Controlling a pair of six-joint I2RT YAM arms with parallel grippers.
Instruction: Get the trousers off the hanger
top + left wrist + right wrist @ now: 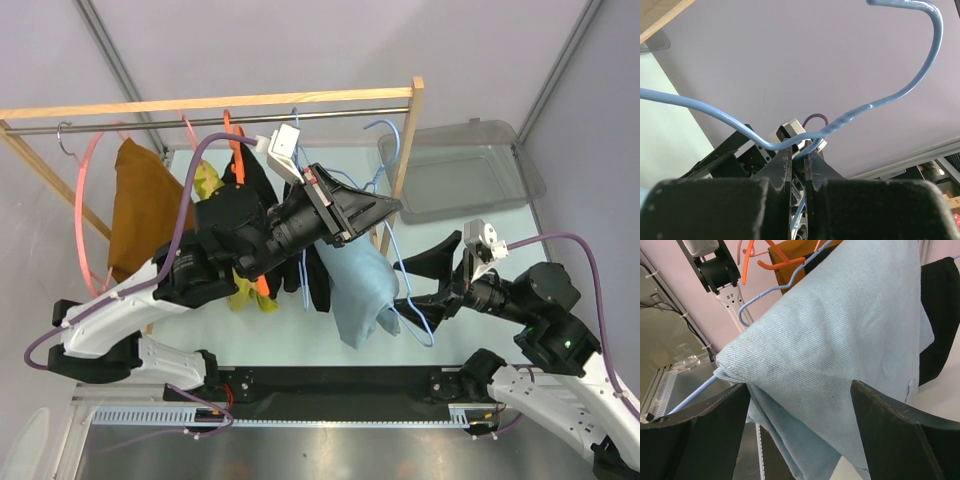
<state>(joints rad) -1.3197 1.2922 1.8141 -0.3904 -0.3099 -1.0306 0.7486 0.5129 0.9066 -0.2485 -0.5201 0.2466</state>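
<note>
The light blue trousers (360, 285) hang folded over a light blue wire hanger (388, 140), off the rail. My left gripper (385, 210) is shut on the hanger's neck; in the left wrist view the wire (875, 102) runs between the closed jaws and the hook curves up above. My right gripper (428, 283) is open, just right of the trousers. In the right wrist view the trousers (840, 340) fill the gap between the two fingers (705, 435), with the cloth's folded corner at the left finger.
A wooden rack with a metal rail (200, 118) holds a brown garment (140, 205), black and yellow clothes (250, 190), and pink and orange hangers. A clear plastic bin (465, 175) stands at the back right. A black rail runs along the table's front edge (340, 385).
</note>
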